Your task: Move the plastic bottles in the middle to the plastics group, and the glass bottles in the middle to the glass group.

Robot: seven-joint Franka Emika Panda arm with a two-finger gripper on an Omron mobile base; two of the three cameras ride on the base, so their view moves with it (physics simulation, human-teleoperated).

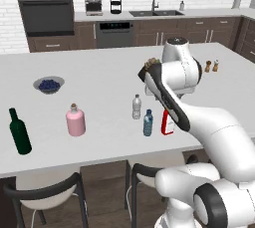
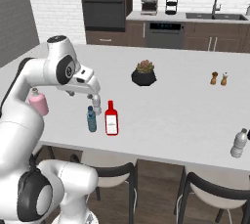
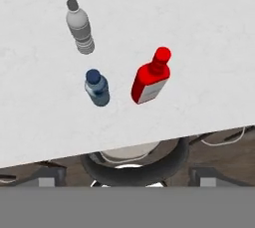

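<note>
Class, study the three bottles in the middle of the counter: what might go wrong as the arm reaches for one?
The blue bottle and red bottle stand close together, so open fingers closing on one may topple the other. Both also sit near the counter edge, so a knocked bottle might roll off.

Three bottles (image 3: pixel 99 87) crowd together (narrow gaps); bare counter (image 3: pixel 199 33) all around.

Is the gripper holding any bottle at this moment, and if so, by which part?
Nothing is held. The hand view looks down on the red bottle, blue bottle and clear bottle, all standing free on the counter.
</note>
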